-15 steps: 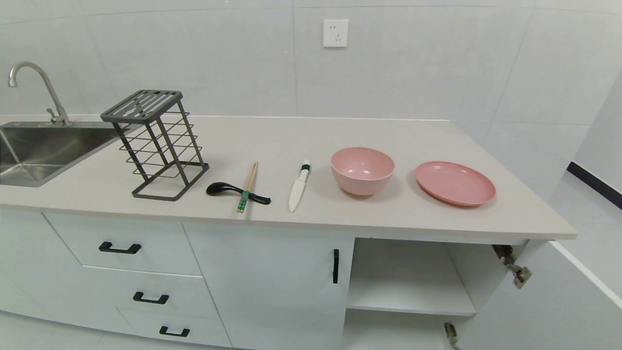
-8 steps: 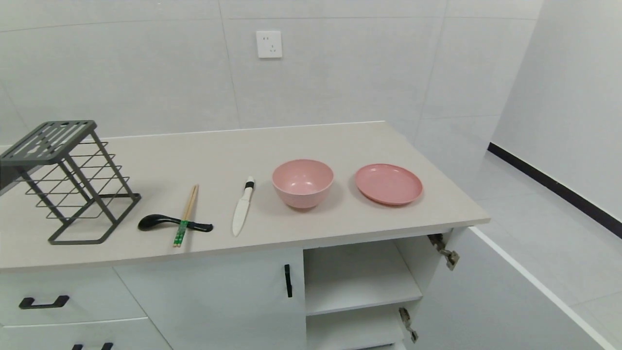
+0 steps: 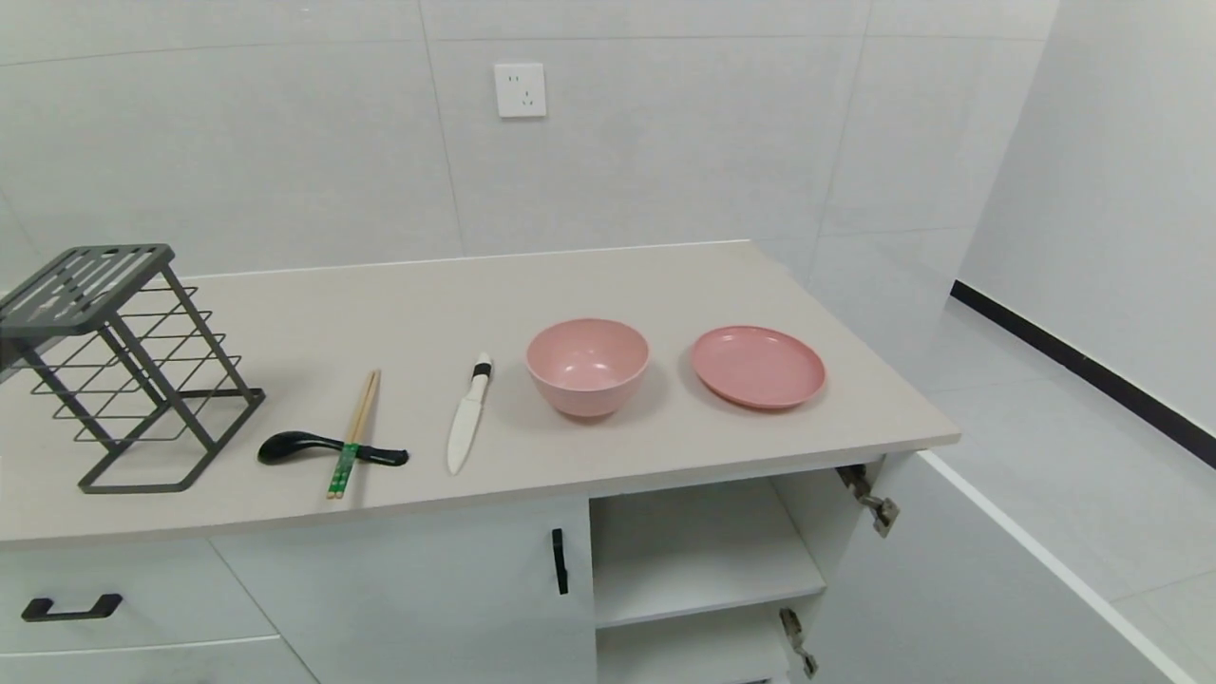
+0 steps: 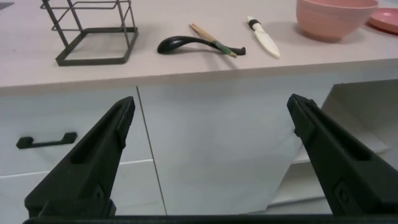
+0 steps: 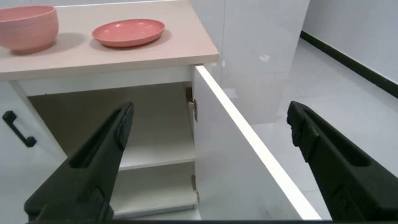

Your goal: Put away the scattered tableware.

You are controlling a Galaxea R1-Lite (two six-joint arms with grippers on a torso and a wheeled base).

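Note:
Along the counter (image 3: 665,285) lie a black spoon (image 3: 285,446) with wooden chopsticks (image 3: 353,432) across its handle, a white knife (image 3: 468,427), a pink bowl (image 3: 587,366) and a pink plate (image 3: 757,366). A dark wire rack (image 3: 114,361) stands to their left. My left gripper (image 4: 211,162) hangs open below counter height, facing the cabinet front under the spoon (image 4: 180,43) and knife (image 4: 264,38). My right gripper (image 5: 208,162) is open too, facing the open cupboard beneath the plate (image 5: 129,32) and bowl (image 5: 28,28). Nothing is between either pair of fingers.
The cupboard (image 3: 698,556) under the counter's right end stands open, its door (image 3: 997,589) swung out toward me, with bare shelves (image 5: 149,155) inside. A closed door with a black handle (image 3: 559,560) and drawers (image 3: 71,608) sit to its left. Open floor lies on the right.
The head camera has swung right, so the sink and tap have left the picture. The tableware on the counter has kept its places.

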